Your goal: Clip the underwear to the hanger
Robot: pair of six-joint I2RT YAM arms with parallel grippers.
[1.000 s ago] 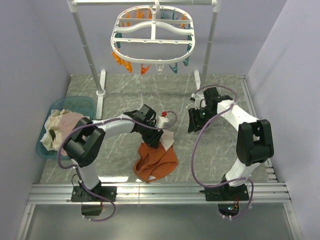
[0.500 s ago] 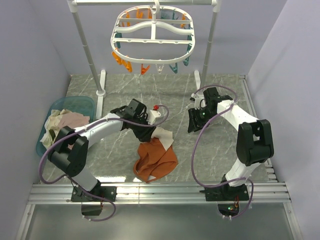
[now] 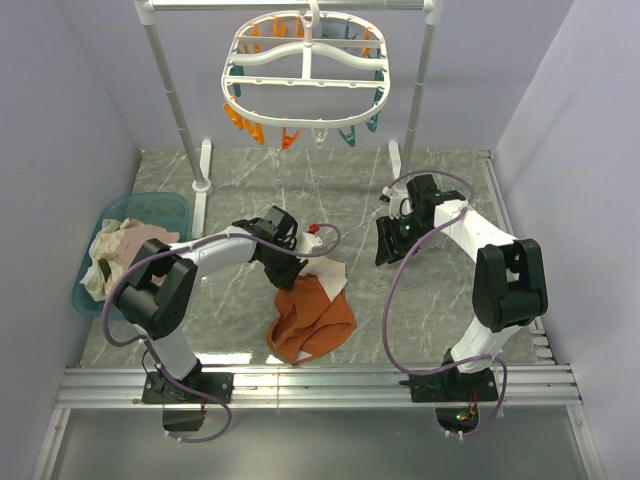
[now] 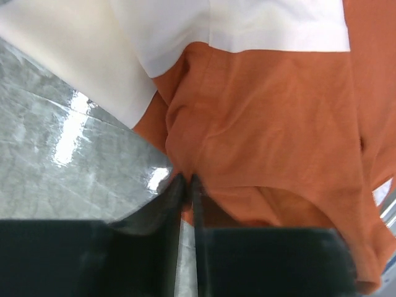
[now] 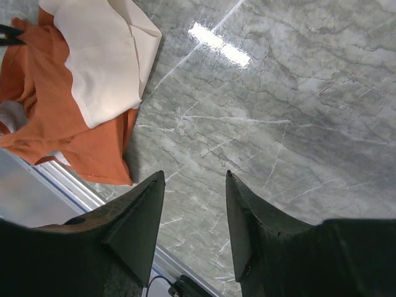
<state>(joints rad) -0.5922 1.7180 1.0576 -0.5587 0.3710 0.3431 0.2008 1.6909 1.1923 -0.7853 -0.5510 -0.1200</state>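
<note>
The rust-orange underwear [image 3: 312,320] lies crumpled on the marble table, its beige waistband [image 3: 327,276] folded at the top. My left gripper [image 3: 293,270] is at its upper left edge. In the left wrist view the gripper [image 4: 186,180] is shut, pinching a fold of the orange fabric [image 4: 266,124]. My right gripper [image 3: 384,250] hovers to the right of the underwear, open and empty. In the right wrist view the gripper [image 5: 195,176] is over bare marble, with the underwear [image 5: 43,117] at the upper left. The white oval hanger [image 3: 305,65] with orange and teal clothespins hangs at the back.
A teal basin [image 3: 165,205] holding a pale pink and cream clothes pile [image 3: 120,250] stands at the left. The white pole rack [image 3: 172,100] carries the hanger at the back. Metal rails [image 3: 320,385] run along the table's near edge.
My left gripper has shifted left a little and closed on the orange fabric, and its arm has swung. The waistband moved slightly with it. The right arm has not moved.
</note>
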